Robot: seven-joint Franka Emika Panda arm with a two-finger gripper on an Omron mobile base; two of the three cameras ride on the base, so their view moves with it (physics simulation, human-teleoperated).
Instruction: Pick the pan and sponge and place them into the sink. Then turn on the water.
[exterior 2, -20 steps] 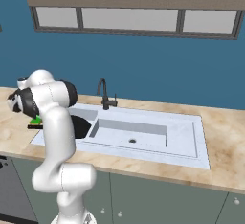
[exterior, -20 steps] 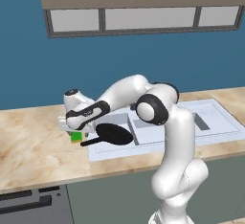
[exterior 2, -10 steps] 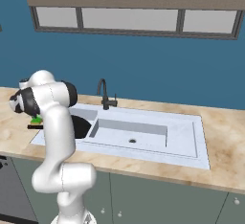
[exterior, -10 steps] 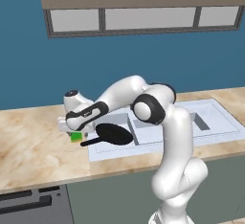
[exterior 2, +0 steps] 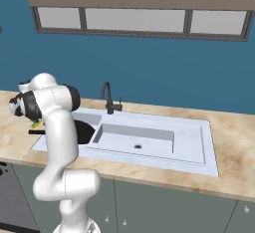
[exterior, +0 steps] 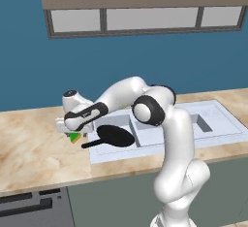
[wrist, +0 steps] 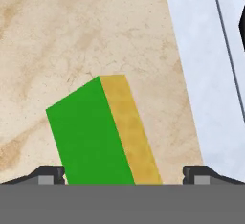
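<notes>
I judge the sponge (wrist: 98, 132), tilted just above the surface (wrist: 72, 36) beside the sink (wrist: 201, 74) rim, light, soft and squashy, best pinched across its green and yellow long sides, and my fingers (wrist: 48, 174) hang spread wide either side, grasping it, hardly shifted from a second ago.

Green sponge (wrist: 93, 134) beside sink (wrist: 201, 74), pan (exterior: 115, 135) seemingly inside

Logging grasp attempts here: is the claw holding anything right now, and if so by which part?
The sponge is held, by its sides. The claw is spread wide, its tips standing apart on either side of the sponge, which is tilted up off the counter beside the sink rim.
</notes>
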